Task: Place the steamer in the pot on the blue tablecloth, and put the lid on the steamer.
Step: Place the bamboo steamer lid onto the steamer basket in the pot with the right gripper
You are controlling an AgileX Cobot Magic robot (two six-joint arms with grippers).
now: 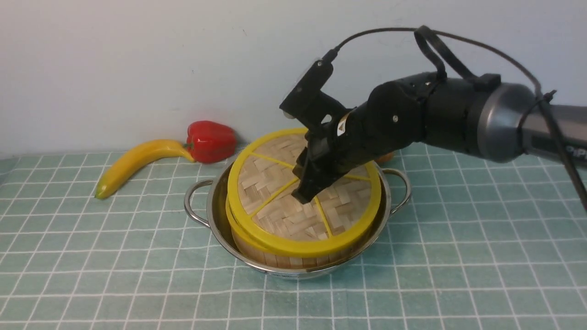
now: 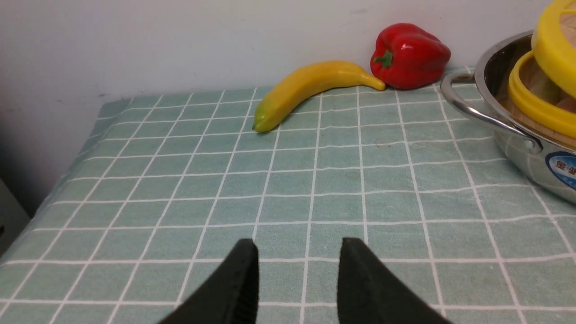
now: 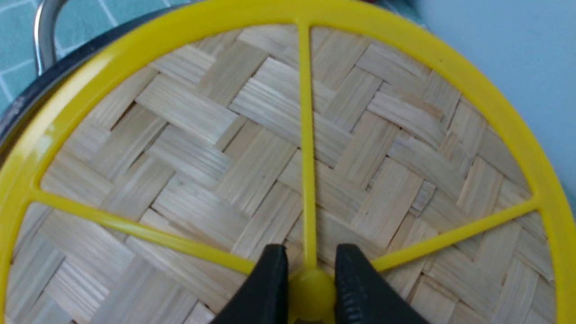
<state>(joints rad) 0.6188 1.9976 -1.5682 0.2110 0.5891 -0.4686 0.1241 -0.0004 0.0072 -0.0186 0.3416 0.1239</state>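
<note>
We see the round woven-bamboo lid with yellow rim [image 1: 300, 245] above the yellow-rimmed bamboo steamer [image 1: 275, 260], inside the shiny steel pot [image 1: 298, 274].

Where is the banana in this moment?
In the front view, the banana lies on the left part of the blue tablecloth, its stem beside the red pepper.

A plain, pale wall [image 1: 137, 68] with a faint lavender-grey cast fills the background, marked by 2 or more small dark specks. It stands directly behind the far edge of the surface [image 2: 310, 270]. Beyond the surface's left side, the left wrist view shows a dark, shadowed area [image 2: 18, 135] beside the wall. The light is soft and fairly even, and its source cannot be seen.
</note>
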